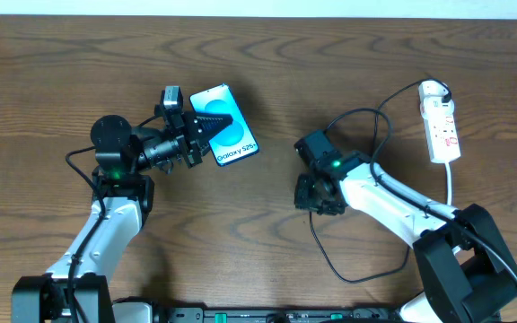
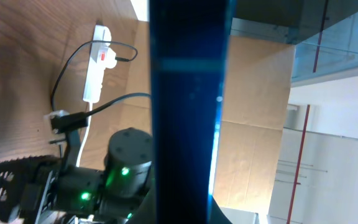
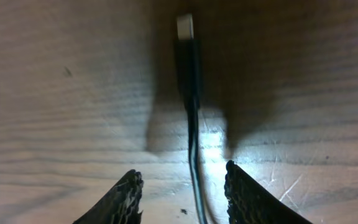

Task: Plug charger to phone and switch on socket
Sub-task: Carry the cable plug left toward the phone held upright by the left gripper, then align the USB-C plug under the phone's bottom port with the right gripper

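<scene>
Dark brown wooden table [image 1: 267, 269] with wavy grain and fine scratches, pale strip [image 1: 330, 7] beyond its far edge, farther off – a flat tan panel [image 2: 253, 124], white wall [image 2: 340, 155] with thin red line [image 2: 299, 162], glass pane [image 2: 340, 37] above.

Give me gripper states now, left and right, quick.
Left gripper: closed on the phone.
Right gripper: open, fingers either side of the charger cable, not gripping it.

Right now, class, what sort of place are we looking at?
Probably an indoor robotics lab bench: robot arms at a wooden table with a phone and socket, and what looks like glass partitions behind.
</scene>
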